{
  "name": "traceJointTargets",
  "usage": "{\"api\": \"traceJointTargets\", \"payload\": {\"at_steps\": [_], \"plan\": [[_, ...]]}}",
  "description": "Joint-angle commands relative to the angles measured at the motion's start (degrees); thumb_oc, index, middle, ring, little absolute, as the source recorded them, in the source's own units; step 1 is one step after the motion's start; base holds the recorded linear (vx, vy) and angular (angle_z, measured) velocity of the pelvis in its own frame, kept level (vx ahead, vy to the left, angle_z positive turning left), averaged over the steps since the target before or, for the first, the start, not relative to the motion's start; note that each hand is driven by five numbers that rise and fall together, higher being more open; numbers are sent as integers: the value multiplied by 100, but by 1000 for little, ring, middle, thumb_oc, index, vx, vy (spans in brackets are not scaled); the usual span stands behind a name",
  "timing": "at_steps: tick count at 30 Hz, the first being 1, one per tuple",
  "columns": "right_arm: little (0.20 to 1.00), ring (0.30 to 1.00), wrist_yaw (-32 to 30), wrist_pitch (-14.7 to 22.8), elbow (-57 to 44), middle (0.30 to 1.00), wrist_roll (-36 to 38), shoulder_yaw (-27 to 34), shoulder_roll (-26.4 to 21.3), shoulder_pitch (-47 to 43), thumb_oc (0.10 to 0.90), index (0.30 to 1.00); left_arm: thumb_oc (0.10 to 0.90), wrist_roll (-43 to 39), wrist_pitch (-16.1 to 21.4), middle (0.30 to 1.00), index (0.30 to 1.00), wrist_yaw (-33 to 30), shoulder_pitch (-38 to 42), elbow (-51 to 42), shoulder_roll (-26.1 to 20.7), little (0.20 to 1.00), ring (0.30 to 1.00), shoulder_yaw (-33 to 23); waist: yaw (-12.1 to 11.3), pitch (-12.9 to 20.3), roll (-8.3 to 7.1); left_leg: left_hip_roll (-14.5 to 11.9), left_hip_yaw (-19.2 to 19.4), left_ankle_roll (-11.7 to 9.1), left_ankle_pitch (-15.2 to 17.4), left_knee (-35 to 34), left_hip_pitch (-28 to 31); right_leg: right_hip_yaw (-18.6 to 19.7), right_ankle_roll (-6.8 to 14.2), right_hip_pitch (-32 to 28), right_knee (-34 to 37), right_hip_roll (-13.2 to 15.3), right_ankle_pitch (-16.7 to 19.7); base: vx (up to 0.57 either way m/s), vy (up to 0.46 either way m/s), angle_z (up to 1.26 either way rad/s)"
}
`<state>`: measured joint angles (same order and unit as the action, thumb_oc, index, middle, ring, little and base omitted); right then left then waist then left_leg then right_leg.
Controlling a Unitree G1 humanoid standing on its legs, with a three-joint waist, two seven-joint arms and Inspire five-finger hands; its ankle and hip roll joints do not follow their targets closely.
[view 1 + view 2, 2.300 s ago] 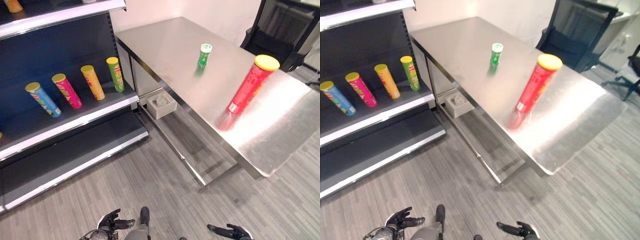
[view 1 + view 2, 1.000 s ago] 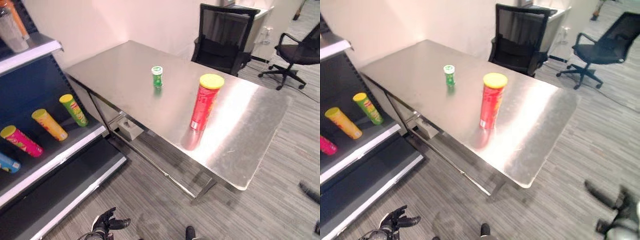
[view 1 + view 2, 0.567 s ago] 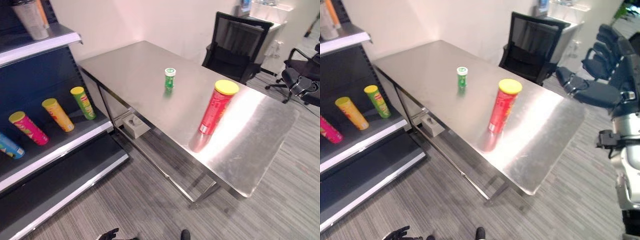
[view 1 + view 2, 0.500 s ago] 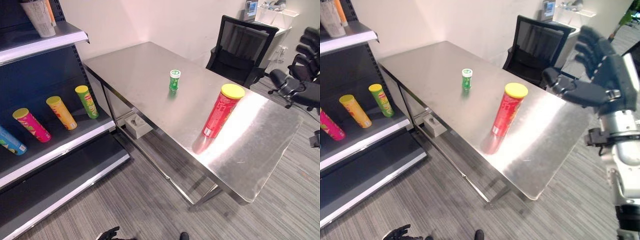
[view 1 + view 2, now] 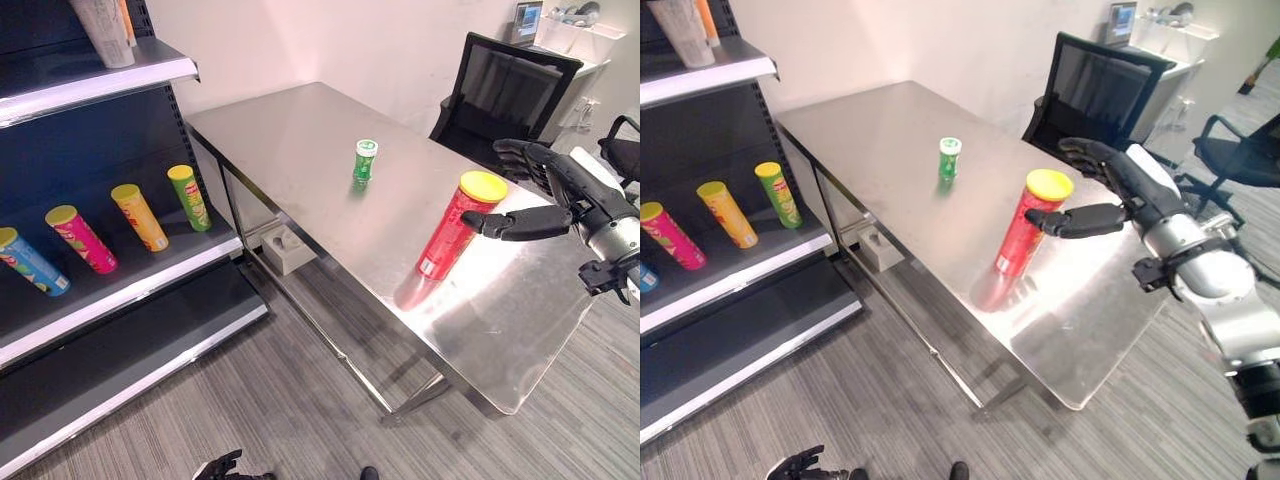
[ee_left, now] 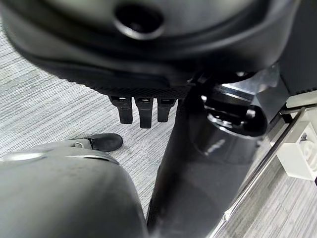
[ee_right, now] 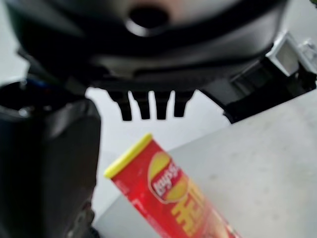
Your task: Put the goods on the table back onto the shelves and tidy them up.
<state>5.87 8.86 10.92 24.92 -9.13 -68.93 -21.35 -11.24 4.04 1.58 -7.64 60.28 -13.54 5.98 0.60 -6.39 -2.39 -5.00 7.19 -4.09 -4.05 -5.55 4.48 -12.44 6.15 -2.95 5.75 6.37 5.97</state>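
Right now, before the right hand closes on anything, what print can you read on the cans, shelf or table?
Red can: an oval logo over large yellow lettering, too blurred to quote.
Small green can: print too small to read.
Cans on the shelf: labels too small to read.
Table: no text on it.

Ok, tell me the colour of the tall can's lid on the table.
Yellow lid on the red can; clearest in the right eye view.

Red can (image 5: 448,229) and green bottle (image 5: 364,160) (both upright) on table (image 5: 290,140).
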Motion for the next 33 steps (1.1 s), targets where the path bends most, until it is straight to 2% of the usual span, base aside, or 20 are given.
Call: {"api": "traceJointTargets", "payload": {"at_steps": [1, 7, 25, 33], "plan": [[900, 900, -380, 278, 142, 900, -23, 24, -214, -1024, 800, 900, 800, -55, 193, 900, 900, -63, 258, 267, -283, 900, 900, 226, -205, 65, -270, -142, 61, -266, 494, 55, 73, -160, 484, -257, -75, 475, -365, 0, 0, 0], [900, 900, -293, 173, 526, 900, 41, -534, -235, -1454, 800, 900, 800, -98, 179, 900, 900, -67, 260, 296, -304, 900, 900, 283, -248, 49, -312, -148, 30, -276, 498, 55, 70, -198, 480, -282, -75, 488, -379, 3, -1, 2], [900, 900, -243, -13, 1137, 900, 384, -1293, -118, -2229, 800, 900, 800, -173, 160, 900, 900, -88, 252, 347, -350, 900, 900, 347, -314, 30, -358, -152, -5, -285, 501, 55, 66, -226, 475, -305, -75, 500, -415, 5, -2, 2], [900, 900, -161, -111, 1452, 900, 866, -1546, 91, -2579, 800, 900, 800, -250, 137, 900, 900, -81, 257, 367, -379, 900, 900, 381, -352, 15, -378, -157, -3, -290, 511, 55, 88, -246, 470, -323, -75, 487, -425, 0, 0, 0]]}}
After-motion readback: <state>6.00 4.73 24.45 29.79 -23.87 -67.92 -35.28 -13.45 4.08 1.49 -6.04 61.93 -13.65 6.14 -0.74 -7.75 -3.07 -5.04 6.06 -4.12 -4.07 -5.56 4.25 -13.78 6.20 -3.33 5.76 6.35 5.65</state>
